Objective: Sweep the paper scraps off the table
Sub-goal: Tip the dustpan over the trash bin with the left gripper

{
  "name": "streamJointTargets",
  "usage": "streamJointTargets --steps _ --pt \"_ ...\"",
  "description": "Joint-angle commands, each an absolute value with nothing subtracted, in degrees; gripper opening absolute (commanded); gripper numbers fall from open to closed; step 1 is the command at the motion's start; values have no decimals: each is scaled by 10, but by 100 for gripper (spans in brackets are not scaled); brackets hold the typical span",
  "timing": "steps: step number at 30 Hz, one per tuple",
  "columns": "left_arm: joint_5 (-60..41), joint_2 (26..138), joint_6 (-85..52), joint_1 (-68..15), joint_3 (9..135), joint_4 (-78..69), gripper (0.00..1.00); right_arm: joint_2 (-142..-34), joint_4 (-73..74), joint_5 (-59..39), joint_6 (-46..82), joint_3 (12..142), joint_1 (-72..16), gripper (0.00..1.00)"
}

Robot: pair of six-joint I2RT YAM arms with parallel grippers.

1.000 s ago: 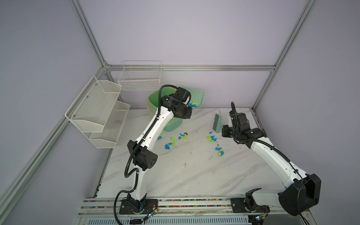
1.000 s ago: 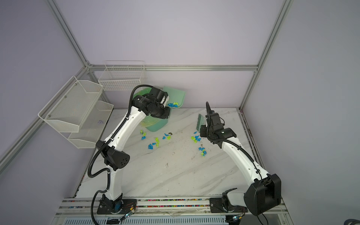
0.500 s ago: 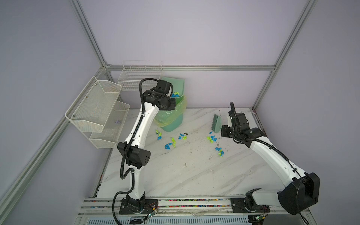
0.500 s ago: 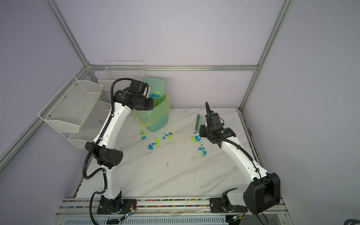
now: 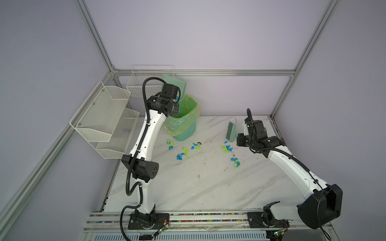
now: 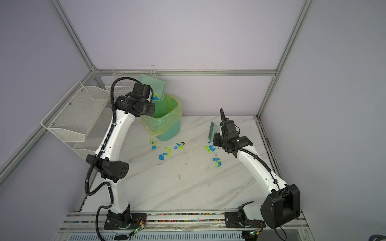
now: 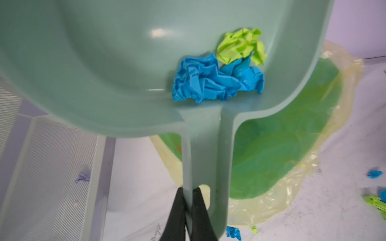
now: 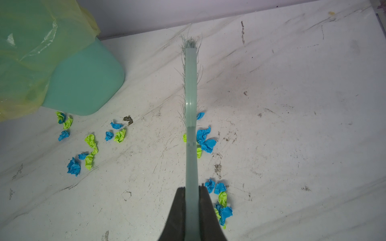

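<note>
While the left gripper point(image 7: 189, 191) pinches the handle of the green dustpan point(image 5: 177, 83), which is tilted above the yellow-lined bin point(image 5: 186, 130) near the far left corner of the table point(image 5: 208, 187), a few blue and lime paper scraps point(image 7: 217, 79) lie inside the pan. The right gripper point(image 8: 191, 188) is clamped on the handle of the brush point(image 8: 191, 83) toward the far right edge. The other scraps lie scattered in small clusters across the table's far half, between bin and brush.

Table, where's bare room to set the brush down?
The near half of the table, between the paper scraps and the front rail, is bare. So is the far strip between the bin and the brush. Crowded: the scrap band across the middle.
</note>
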State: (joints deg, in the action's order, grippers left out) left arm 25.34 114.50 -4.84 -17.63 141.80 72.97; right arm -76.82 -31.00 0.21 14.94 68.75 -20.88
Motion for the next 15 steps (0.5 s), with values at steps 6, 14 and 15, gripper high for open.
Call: streamJointTargets --steps 6,14,15 --pt "497 1129 35 -181 1329 706 0 -752 -294 6 148 690 -206 0" --pt "755 1152 181 -229 1218 543 0 -748 -297 -3 149 696 -206 0" --pt "765 1156 195 -233 1217 529 0 -744 -296 0 149 694 -206 0"
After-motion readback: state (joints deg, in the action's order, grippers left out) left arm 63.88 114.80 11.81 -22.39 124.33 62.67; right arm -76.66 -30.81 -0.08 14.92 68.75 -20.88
